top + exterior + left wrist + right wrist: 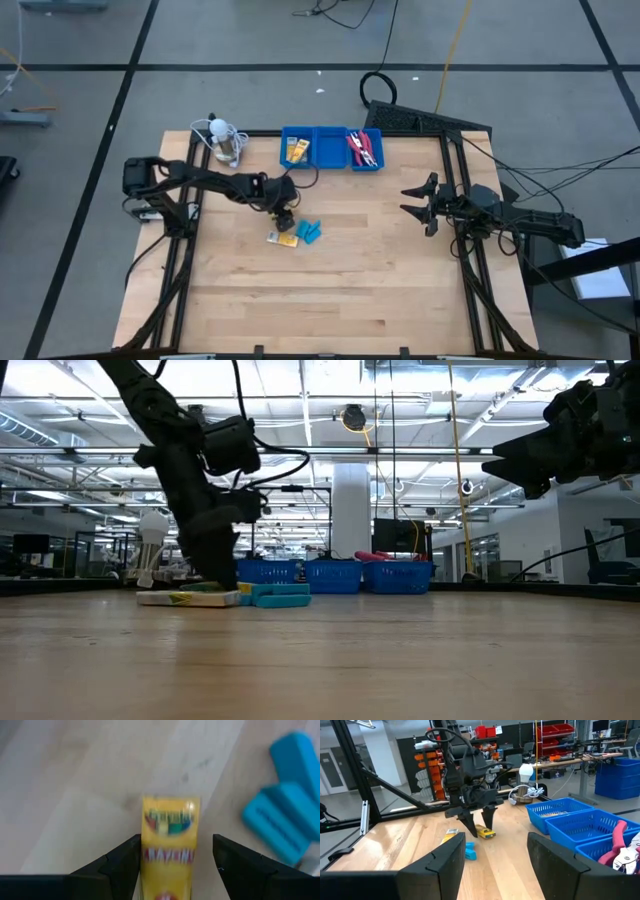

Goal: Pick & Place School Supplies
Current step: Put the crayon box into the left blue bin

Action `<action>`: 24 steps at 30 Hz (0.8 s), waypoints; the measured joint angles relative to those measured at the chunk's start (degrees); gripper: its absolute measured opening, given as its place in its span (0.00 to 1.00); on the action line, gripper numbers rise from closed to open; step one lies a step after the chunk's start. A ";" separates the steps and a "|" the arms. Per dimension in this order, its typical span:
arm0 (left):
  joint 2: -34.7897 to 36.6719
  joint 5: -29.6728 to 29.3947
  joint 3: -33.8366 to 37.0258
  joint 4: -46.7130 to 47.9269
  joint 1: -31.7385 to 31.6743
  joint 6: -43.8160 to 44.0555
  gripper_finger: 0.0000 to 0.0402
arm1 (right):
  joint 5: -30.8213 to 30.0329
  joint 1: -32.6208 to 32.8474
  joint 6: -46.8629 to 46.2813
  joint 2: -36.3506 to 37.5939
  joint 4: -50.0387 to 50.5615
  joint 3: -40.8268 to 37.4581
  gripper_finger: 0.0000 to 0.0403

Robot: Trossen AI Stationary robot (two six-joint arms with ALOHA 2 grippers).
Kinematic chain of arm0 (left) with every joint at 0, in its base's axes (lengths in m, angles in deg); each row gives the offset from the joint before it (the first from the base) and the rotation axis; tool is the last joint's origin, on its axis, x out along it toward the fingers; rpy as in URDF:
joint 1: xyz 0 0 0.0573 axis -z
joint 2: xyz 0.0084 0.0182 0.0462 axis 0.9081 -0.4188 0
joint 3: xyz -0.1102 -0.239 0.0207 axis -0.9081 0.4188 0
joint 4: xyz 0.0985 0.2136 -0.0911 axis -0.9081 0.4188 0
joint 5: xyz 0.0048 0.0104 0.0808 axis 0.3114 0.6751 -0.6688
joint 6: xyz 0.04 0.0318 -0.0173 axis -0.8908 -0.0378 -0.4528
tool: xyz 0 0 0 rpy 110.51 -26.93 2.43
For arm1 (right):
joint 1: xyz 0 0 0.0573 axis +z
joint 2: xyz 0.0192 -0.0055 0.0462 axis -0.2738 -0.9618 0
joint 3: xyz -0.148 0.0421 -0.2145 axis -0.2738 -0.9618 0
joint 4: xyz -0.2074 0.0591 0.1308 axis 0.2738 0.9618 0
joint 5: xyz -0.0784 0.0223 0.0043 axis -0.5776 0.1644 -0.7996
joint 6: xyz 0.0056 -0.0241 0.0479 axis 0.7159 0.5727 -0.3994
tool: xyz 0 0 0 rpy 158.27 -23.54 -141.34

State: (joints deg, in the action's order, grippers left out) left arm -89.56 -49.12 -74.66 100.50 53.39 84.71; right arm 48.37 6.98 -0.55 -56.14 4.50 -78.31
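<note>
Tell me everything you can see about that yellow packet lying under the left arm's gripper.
The flat yellow rectangular crayon packet looks like printed cardboard, with a green and red label band on its face. It lies flat on the light wooden table, left of centre, beside the small light-blue pieces. The left gripper is down over it, its dark fingers open on either side; whether they touch it cannot be told.

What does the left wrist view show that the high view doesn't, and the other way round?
Only the left wrist view: the print on the yellow crayon box, which lies between the left gripper's open fingers on the table.

Only the high view: the blue tray with yellow packets and red-handled scissors in its compartments, a second packet on the table, and the right gripper, open, away from the items.

Both: the crayon box under the left gripper and the light-blue erasers beside it.
</note>
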 joint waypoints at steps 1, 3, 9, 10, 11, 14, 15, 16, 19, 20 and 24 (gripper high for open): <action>0.35 -0.75 0.00 1.18 0.31 -0.05 0.61 | 0.00 0.01 0.01 0.00 0.00 0.00 0.51; 0.63 -2.41 -0.04 3.63 1.01 -0.17 0.61 | 0.00 0.02 0.01 0.00 0.03 0.00 0.51; 0.32 -5.78 -0.15 5.23 3.21 -0.42 0.61 | 0.00 0.02 0.01 0.00 0.02 0.00 0.51; 0.32 -6.65 -0.13 5.09 3.57 -0.42 0.61 | 0.00 0.00 0.01 0.00 0.00 0.00 0.51; 0.28 -7.72 -0.13 5.04 3.93 -0.38 0.61 | 0.00 0.01 0.01 0.00 -0.01 0.00 0.51; 0.29 -10.40 -0.11 5.05 4.69 -0.68 0.61 | 0.00 0.00 0.01 0.00 -0.01 0.00 0.51; 0.29 -10.88 -0.11 5.00 4.86 -0.96 0.61 | 0.00 0.00 0.01 0.00 0.01 0.00 0.51; 0.29 -11.27 -0.11 4.98 4.98 -1.02 0.61 | 0.00 0.00 0.00 0.00 0.01 0.00 0.51; 0.31 -11.84 -0.11 4.96 4.98 -1.14 0.61 | 0.00 0.01 0.01 0.00 0.01 0.00 0.51; 0.31 -11.99 -0.11 4.96 5.06 -1.14 0.61 | 0.00 0.00 0.01 0.00 0.00 0.00 0.51; 0.29 -12.49 -0.09 4.92 5.65 -1.11 0.61 | 0.00 0.01 0.01 0.00 -0.01 0.00 0.51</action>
State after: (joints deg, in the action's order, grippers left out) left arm -89.26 -61.62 -74.76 105.42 59.05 83.59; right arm 48.37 7.00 -0.54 -56.14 4.49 -78.31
